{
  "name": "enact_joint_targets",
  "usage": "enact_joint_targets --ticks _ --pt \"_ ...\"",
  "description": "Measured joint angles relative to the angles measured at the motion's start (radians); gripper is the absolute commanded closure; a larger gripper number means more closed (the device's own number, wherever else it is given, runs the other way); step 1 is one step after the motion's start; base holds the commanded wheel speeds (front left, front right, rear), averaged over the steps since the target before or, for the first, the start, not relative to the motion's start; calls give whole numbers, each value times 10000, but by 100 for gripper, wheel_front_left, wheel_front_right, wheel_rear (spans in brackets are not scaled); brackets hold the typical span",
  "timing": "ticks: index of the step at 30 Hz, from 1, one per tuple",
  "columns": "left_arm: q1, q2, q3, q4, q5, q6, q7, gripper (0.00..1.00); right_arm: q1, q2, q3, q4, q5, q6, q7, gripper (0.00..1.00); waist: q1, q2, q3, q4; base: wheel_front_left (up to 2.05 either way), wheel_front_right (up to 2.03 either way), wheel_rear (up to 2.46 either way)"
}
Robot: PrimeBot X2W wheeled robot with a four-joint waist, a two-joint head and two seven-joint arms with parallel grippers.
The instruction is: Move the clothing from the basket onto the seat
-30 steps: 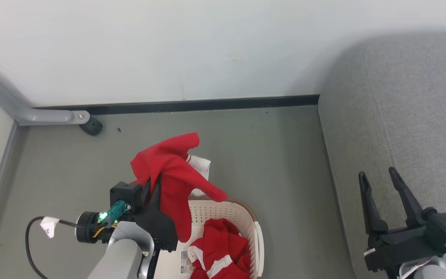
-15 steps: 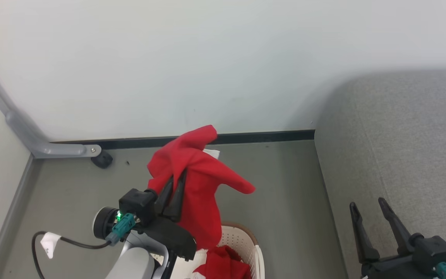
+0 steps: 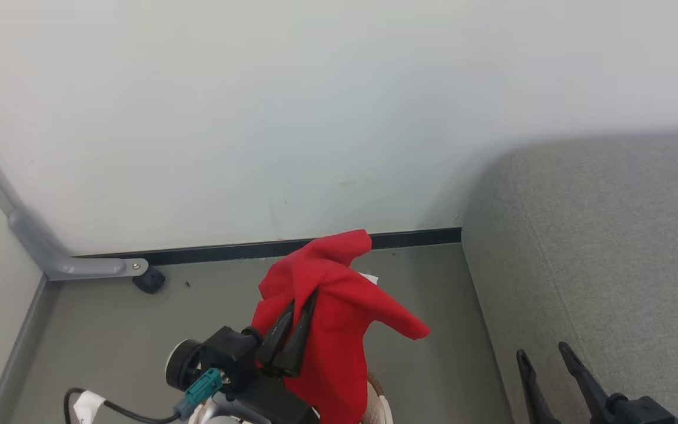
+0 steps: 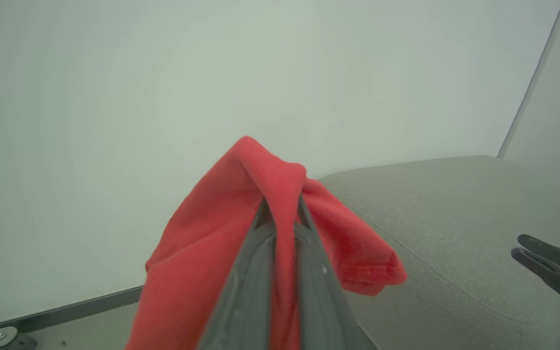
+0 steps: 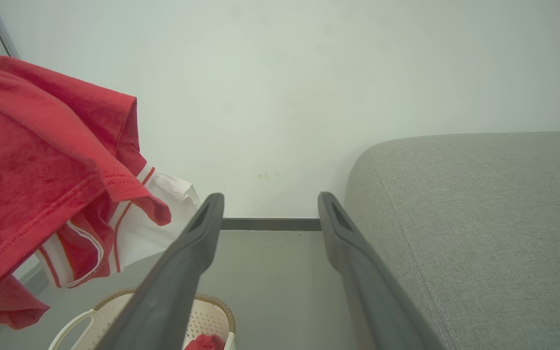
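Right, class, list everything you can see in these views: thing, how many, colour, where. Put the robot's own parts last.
garment: one, red with white trim, hanging from left gripper
basket: one, cream, brown rim, on floor
clothing: red, in basket, count unclear
seat: one, grey, at right
wall: white, behind
skirting: black, at wall's foot
floor: grey
metal bar: one, grey, black foot, far left
left gripper: one, dark, shut on garment
right gripper: one, dark, open, by seat

The right gripper (image 5: 270, 199) has its two dark fingers spread wide. At left, a red garment (image 5: 42, 160) with white trim hangs above the basket (image 5: 209, 318). The grey seat (image 5: 479, 218) lies at right.
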Motion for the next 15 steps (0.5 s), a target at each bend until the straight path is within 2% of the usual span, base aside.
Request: enact_joint_targets --ticks 15 --pt "461 4 -702 -1089 58 -171 205 100 357 29 100 -408 -2 2 0 0 1 0 -167 -74 0 0 0"
